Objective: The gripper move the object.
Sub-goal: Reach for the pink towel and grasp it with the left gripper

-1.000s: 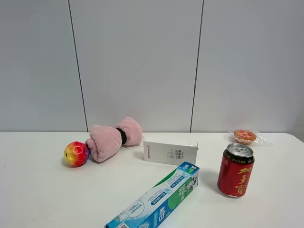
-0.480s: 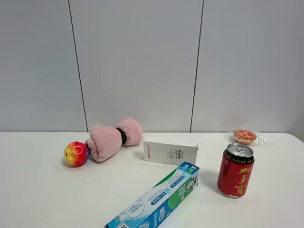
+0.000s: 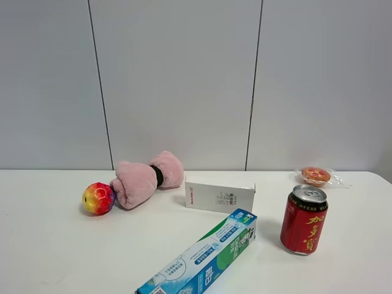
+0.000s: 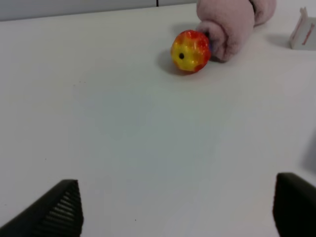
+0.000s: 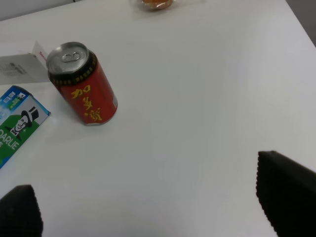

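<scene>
The pink rolled towel with a black band lies at the back left of the table, its lower end against the rainbow ball. In the left wrist view the towel lies beyond the ball, far from my left gripper, whose dark fingertips stand wide apart over bare table. My right gripper is open too, over bare table near the red can. Neither gripper shows in the exterior view.
A white box lies right of the towel. A blue-green toothpaste box lies at the front middle. A red drink can stands at the right. A wrapped pastry sits at the back right.
</scene>
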Robot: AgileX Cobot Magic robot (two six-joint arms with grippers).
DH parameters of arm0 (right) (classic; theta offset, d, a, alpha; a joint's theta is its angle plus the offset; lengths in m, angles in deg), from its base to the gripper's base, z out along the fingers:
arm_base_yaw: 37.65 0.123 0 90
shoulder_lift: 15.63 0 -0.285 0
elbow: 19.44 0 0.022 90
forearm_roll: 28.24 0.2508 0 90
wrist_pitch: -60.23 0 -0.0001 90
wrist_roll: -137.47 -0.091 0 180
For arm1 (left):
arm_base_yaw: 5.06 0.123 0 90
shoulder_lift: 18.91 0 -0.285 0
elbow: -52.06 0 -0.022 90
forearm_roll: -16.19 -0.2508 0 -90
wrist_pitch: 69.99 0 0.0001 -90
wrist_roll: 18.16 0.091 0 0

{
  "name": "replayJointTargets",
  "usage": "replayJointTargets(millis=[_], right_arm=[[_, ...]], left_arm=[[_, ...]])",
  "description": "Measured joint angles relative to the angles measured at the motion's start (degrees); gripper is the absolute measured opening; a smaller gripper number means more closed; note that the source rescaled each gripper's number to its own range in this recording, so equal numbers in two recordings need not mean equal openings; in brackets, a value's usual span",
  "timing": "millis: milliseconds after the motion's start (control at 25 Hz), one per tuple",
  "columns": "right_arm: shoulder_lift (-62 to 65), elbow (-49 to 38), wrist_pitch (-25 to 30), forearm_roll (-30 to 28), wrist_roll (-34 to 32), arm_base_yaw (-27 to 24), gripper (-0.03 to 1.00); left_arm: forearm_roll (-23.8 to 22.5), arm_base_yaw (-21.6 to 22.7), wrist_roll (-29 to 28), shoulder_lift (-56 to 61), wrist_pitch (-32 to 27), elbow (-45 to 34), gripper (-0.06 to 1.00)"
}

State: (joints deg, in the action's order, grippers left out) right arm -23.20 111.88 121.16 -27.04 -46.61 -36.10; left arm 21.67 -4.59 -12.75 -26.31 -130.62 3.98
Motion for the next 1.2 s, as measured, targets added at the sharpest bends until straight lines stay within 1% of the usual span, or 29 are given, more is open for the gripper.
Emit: replayJointTargets(millis=[520,640,760,920,1080,1200], right_arm=[[0.00,0.00,0.00,0.00,0.00,0.00,1.00],[0.00,0.00,0.00,0.00,0.00,0.00,1.00],[0.00,0.00,0.00,0.00,0.00,0.00,1.00],[0.00,0.00,0.00,0.00,0.00,0.00,1.00],[0.00,0.00,0.00,0.00,0.00,0.00,1.00],[0.00,0.00,0.00,0.00,0.00,0.00,1.00]], left_arm=[[-0.05,0.00,-0.21,-0.07,0.00,0.00,0.72],[0.07,0.00,-0.21,-3.30,-0.06,1.08,0.72],[0.77,0.00,-0.21,-10.95,0.05,6.41,0.72],[0.90,0.00,-0.21,-25.19,1.28,18.20,0.72],[1.03,0.00,-0.02,-38.98,4.73,29.12,0.72],[1.47,0.00,1.37,-49.08,7.15,35.73,0.72]])
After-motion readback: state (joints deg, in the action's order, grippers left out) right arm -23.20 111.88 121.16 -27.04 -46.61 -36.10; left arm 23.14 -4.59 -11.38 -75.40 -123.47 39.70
